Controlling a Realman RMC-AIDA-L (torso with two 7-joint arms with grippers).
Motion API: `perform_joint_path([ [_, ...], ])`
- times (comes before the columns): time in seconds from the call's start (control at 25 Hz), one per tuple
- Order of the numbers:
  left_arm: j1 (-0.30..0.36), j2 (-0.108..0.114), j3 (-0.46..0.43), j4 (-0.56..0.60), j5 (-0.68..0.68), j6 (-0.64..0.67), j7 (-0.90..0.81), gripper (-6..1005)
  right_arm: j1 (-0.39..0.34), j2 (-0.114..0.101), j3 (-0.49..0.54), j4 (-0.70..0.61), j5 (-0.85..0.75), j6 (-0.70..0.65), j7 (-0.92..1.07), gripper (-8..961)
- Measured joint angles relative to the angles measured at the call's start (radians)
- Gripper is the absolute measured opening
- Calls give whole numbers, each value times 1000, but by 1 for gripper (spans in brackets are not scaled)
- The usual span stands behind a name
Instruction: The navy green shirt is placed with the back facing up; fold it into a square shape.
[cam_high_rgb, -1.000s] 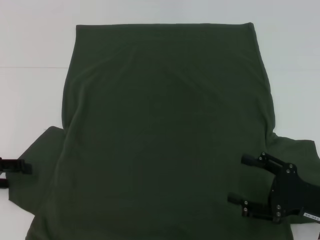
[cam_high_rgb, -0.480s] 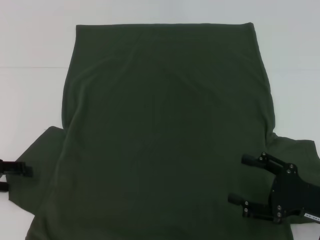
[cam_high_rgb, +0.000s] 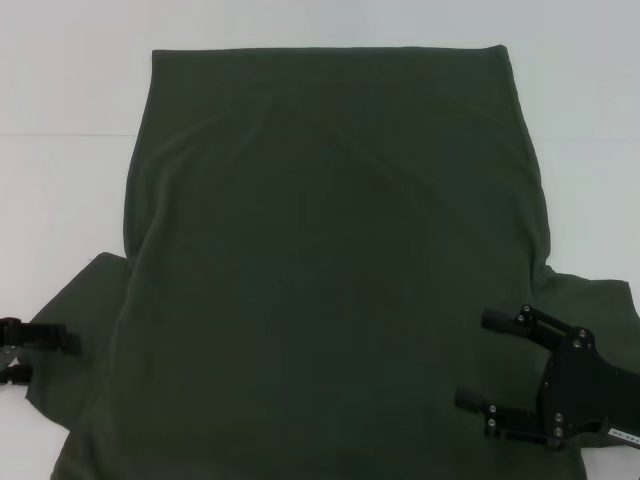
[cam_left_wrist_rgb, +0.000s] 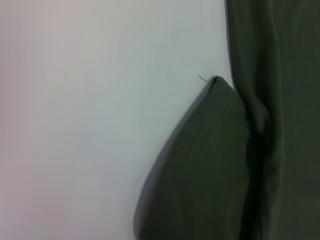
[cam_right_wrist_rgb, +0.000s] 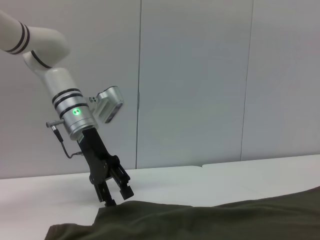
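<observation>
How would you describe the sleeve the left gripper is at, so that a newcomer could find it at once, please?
Start from the white table and the navy green shirt spread flat on it, plain side up. The sleeve juts out on the robot's left, near side, where the left gripper stands at its edge, unlike the right sleeve.

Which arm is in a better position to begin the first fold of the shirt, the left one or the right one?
Probably the left. The left gripper is tilted down with its tips at the edge of the navy green shirt, at the sleeve on the robot's left. The right gripper is open over the cloth beside the other sleeve, gripping nothing.
</observation>
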Motion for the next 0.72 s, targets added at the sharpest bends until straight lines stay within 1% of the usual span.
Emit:
perform_joint_path([
  [0.12,-7,-6,0,-2,0,-3,1,938,0,0,0,0,0,0,0,914],
  [0.28,-13,-9,1,-2,0,-6,4,937,0,0,0,0,0,0,0,914],
  [0.44,-13,-9,2,1,0,-10,4,937,0,0,0,0,0,0,0,914],
  [0.72,-15,-3,49,38,6,-3,-26,936,0,0,0,0,0,0,0,913],
])
